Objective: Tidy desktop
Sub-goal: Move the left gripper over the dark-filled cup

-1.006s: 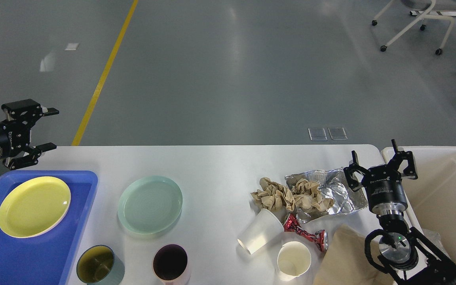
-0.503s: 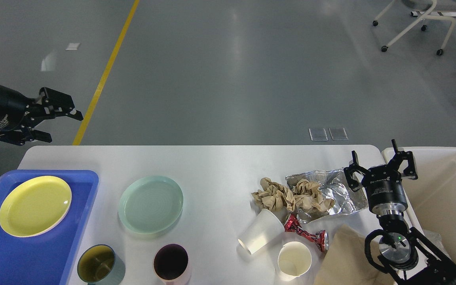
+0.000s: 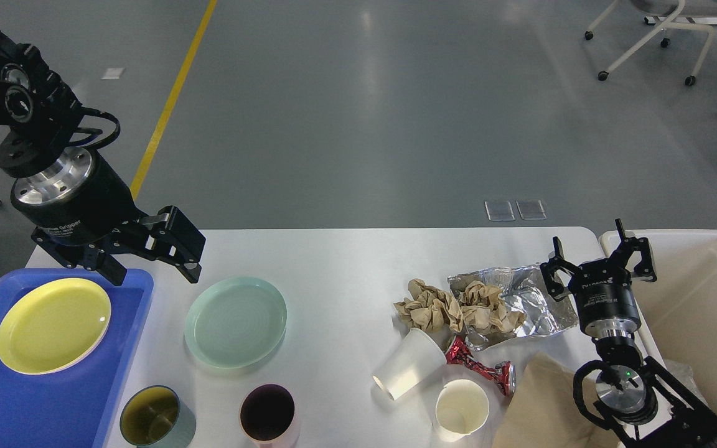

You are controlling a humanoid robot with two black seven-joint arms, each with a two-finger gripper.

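Head view, single frame. White desktop (image 3: 333,261) fills lower half of view, rounded far corners visible.

L gripper (image 3: 152,269): hangs above desktop's far-left area, between blue tray (image 3: 53,404) and mint-green plate (image 3: 236,322), fingers spread wide, nothing held. Points toward 5 o'clock.

R gripper (image 3: 601,252): at desktop's right edge, beside cream bin (image 3: 707,298), fingers pointing to 12 o'clock, spread apart, nothing between them.

Left side: tray at 8 o'clock carries yellow plate (image 3: 53,325). Green plate sits on bare desktop just right of tray. Near edge at 7 o'clock: olive-lined cup (image 3: 152,418) and dark-lined cup (image 3: 267,413), both upright, apart from each other.

Right side, approx. 4 o'clock: two wads of crumpled brown paper (image 3: 452,308), the right one lying on crumpled foil bag (image 3: 536,305). Paper cup on its side (image 3: 408,364), mouth toward 1 o'clock, touching the paper wads. Red wrapper (image 3: 483,370) just right of it. Upright paper cup (image 3: 462,409) near front edge. Brown paper bag (image 3: 545,404) at 5 o'clock, partly behind R arm.

Background: grey floor, yellow line (image 3: 172,99), chair base (image 3: 651,37) at 1 o'clock.
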